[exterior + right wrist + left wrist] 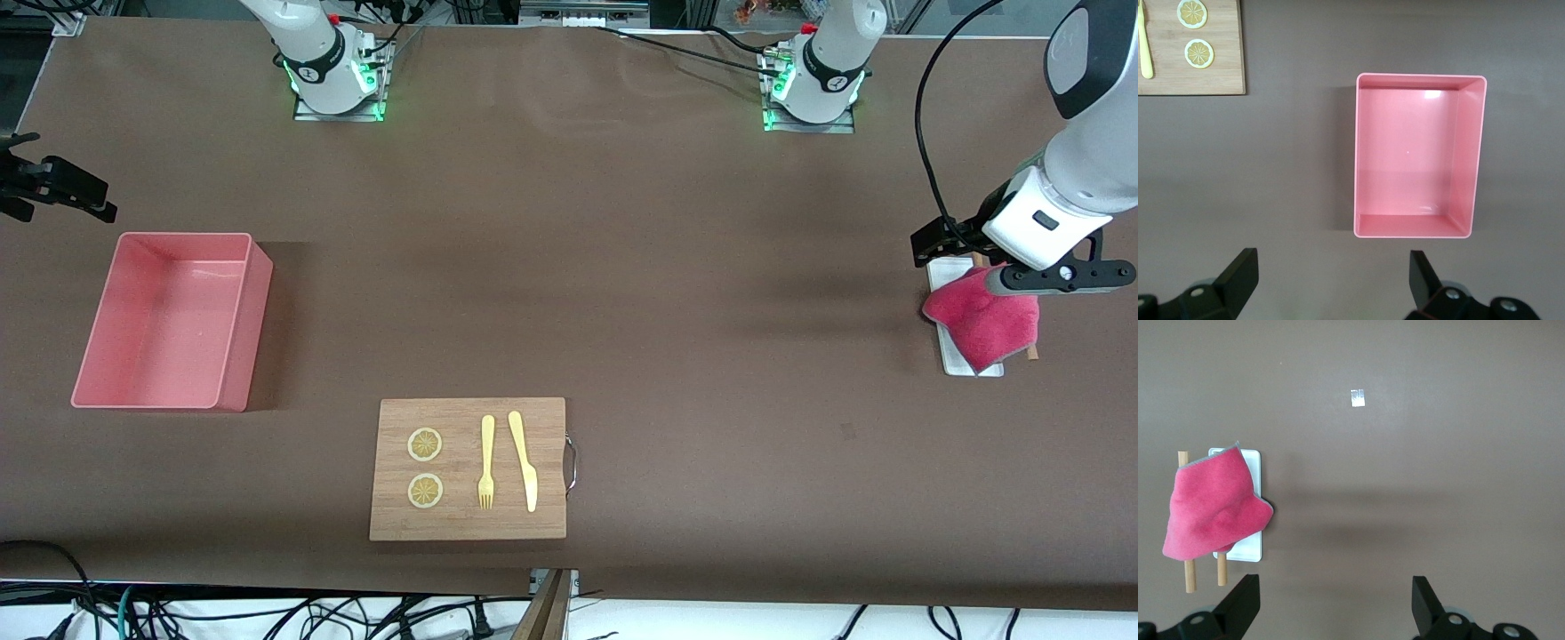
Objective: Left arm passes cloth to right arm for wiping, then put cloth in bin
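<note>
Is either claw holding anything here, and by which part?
Nothing held. Left claw open above the table beside the cloth; right claw open near the bin.

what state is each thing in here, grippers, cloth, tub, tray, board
left gripper: open, empty, above the table near the cloth
right gripper: open, empty, near the tub
crimson-pink fluffy cloth: crumpled, draped on the tray
white rectangular tray: partly covered
salmon-pink rectangular plastic tub: empty, upright
wooden cutting board: flat, bearing lemon slices, fork, knife

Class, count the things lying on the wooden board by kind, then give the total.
Lemon slices: 2
Fork: 1
Knife: 1
Total on the board: 4
</note>
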{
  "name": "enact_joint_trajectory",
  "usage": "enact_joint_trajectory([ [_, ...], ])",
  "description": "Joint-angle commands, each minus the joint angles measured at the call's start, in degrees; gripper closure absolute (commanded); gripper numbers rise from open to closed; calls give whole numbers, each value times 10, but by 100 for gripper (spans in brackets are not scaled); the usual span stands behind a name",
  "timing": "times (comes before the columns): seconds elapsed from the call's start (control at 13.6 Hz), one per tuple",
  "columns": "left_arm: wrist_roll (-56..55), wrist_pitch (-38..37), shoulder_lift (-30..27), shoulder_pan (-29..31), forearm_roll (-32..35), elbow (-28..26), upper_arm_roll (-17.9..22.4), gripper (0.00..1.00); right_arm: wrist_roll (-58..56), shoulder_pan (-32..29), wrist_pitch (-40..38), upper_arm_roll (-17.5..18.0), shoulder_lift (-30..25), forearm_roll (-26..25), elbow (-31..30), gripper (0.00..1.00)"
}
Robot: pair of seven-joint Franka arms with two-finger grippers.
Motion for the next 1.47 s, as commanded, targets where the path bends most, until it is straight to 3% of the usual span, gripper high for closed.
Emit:
enact_joint_trajectory([
  [0.0, 2, -11, 13, 5, -19, 13, 0, 0, -10, 1, -8, 0, 5, -2, 13, 0],
  [0.44, 21, -11, 29, 60, -13, 20, 5, 0, -9, 1, -8, 0, 4, -1, 13, 0],
  [1.03, 388, -8, 95, 263, -25, 23, 4, 0, -10, 1, -8, 0, 4, -2, 13, 0],
  [1.39, 649, -7, 175, 424, -147, 49, 4, 0, -9, 1, -8, 0, 4, -1, 13, 0],
])
